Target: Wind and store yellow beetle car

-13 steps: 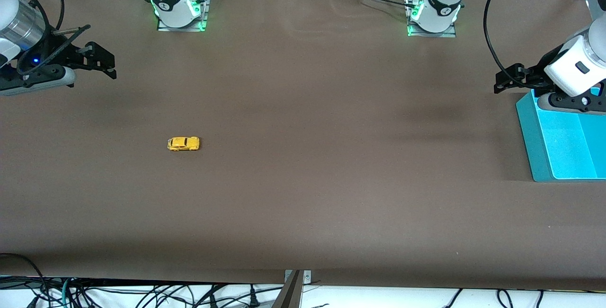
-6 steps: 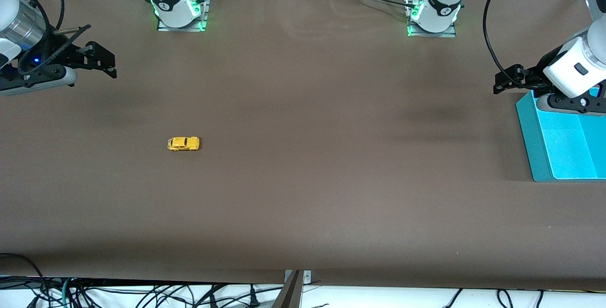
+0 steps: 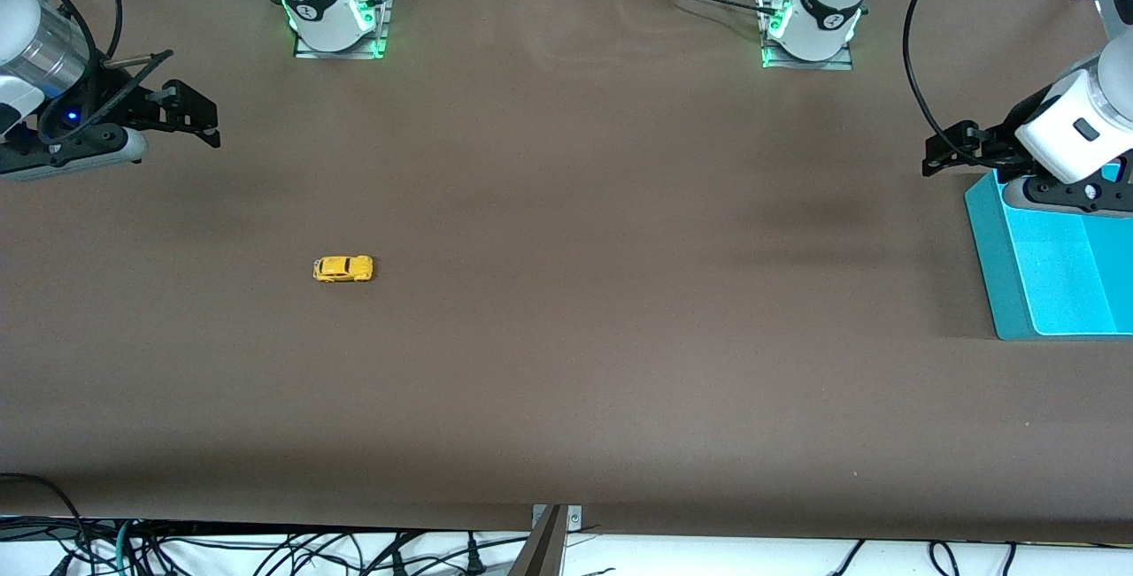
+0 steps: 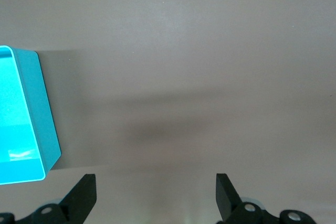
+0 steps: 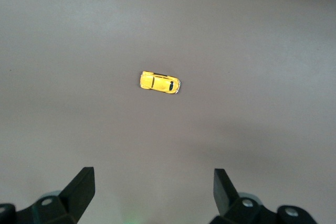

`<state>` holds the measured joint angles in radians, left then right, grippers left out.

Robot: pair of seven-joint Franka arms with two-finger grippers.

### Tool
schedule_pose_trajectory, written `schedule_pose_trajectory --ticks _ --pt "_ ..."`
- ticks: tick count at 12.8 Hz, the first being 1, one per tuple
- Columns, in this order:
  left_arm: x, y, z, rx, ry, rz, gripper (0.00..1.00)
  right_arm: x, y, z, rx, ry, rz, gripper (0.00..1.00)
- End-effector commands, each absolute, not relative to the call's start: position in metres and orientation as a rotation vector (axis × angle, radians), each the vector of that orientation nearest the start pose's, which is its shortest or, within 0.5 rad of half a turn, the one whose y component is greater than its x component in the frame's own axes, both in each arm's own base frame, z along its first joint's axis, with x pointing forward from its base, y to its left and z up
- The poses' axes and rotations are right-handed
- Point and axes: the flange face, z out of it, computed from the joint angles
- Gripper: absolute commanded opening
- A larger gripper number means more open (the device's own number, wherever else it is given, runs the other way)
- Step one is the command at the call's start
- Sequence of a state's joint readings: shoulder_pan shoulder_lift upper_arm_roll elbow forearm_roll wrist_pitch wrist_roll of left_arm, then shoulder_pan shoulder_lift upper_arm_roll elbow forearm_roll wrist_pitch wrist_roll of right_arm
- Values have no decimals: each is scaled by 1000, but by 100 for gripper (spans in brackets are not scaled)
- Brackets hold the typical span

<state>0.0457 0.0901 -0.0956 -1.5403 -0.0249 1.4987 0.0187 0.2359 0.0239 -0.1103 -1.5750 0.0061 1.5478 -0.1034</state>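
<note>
Nothing is gripped yet: the yellow beetle car sits alone on the bench toward the right arm's end. The right hand, spread, hangs over the car and probably must descend onto it; the left hand, spread, waits beside the blue bin.

We hold our right gripper up in the air at about nine o'clock of the front view, its arm coming in from the ten o'clock edge, fingers spread wide apart. Our left gripper hangs at about three o'clock, wrist angled down toward eight o'clock, fingers likewise spread wide with nothing between them.
</note>
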Motion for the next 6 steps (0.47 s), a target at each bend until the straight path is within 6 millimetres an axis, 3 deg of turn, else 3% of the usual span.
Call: schedule_pose_trajectory --ticks 1,6 --pt "574 -28 588 -3181 131 217 100 557 73 607 -3129 -340 96 100" --pt "574 -28 588 -3179 129 217 100 564 75 592 -3131 -340 103 100"
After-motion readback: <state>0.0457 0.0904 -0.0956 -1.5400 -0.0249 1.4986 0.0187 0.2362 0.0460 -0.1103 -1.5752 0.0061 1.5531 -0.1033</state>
